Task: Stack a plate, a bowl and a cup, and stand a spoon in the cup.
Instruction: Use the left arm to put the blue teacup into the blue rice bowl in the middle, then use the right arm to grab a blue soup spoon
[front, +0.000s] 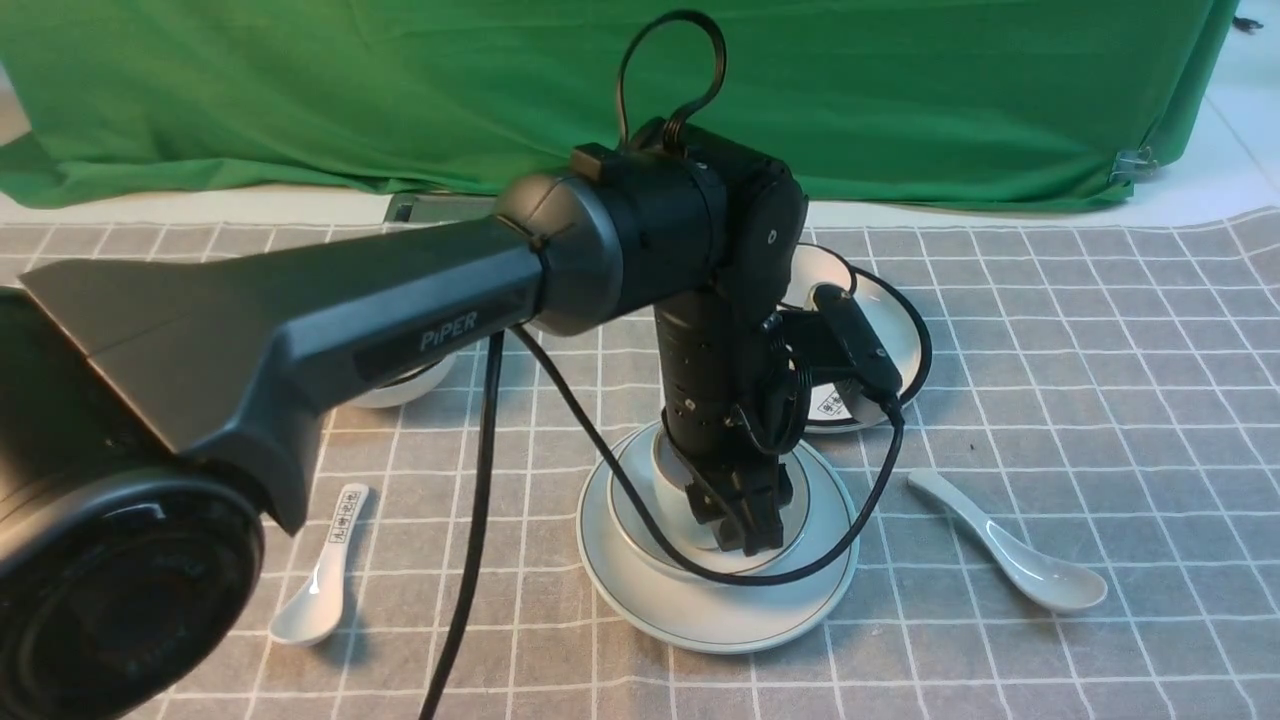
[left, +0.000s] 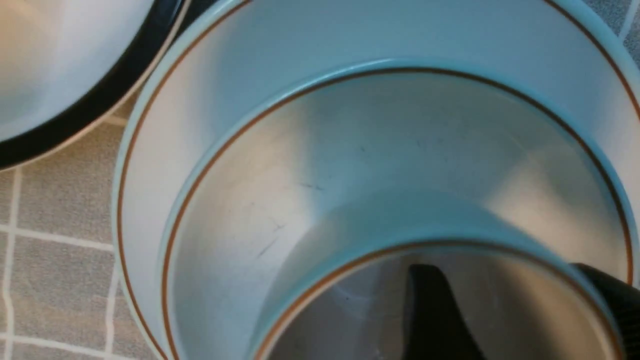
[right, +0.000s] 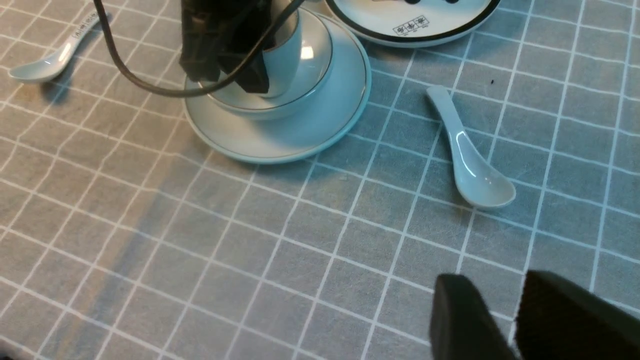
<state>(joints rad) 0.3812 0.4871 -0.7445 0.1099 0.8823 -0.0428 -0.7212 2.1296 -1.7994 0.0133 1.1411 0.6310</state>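
Item 1, plate (front: 700, 600): pale white with a thin dark rim line, flat on the grey checked cloth (front: 1100, 400). It is the reference piece for this entry.

Item 2, bowl (front: 640, 535): shallow, with the same thin rim line, seated in the middle of the plate.

Item 3, cup (right: 286, 55): handleless with a thin rim line, upright inside the bowl and over the plate's centre. It is largely hidden by the arm in the front view.

Item 4, spoon (front: 1040, 575): plain white, lying flat on the cloth to the right of the plate and apart from it. Its bowl end points away from the plate.

Item 5, left gripper (front: 740, 520): pointing down over the plate's centre. One finger (left: 435, 310) is inside the cup and the other is outside its wall. The fingers are spread, and the inner one stands off the wall, so nothing is pinched.

Item 6, right gripper (right: 500, 287): above bare cloth on the near right side of the plate, well apart from it. The fingers are parted by a narrow gap and hold nothing.

Item 7, black-rimmed plate (front: 895, 320): printed, lying just behind the plate.

Item 8, printed spoon (front: 320, 590): black characters on the handle, lying on the cloth to the left of the plate and well apart from it.
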